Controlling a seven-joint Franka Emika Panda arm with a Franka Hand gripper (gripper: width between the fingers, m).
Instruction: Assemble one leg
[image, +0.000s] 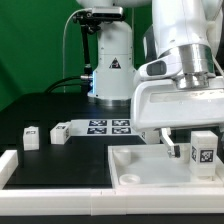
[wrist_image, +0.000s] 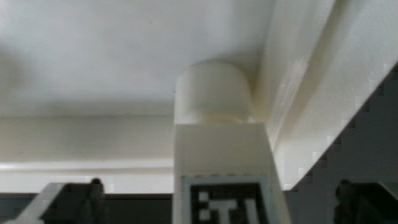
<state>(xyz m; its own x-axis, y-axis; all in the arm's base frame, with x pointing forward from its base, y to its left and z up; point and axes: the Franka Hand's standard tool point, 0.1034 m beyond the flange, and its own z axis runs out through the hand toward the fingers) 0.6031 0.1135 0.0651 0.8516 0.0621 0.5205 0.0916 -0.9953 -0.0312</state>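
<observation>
The leg, a stubby white post with a black-and-white tag, stands upright at the right corner of the white tray-like top. In the wrist view the leg fills the middle, and its rounded end meets the top's floor beside the raised rim. My gripper hangs over the leg. In the wrist view the gripper is open. Its dark fingers stand on either side of the leg with a clear gap to each.
Two more small white tagged posts stand on the black table at the exterior view's left. The marker board lies behind the top. A white frame edge lies at the front left.
</observation>
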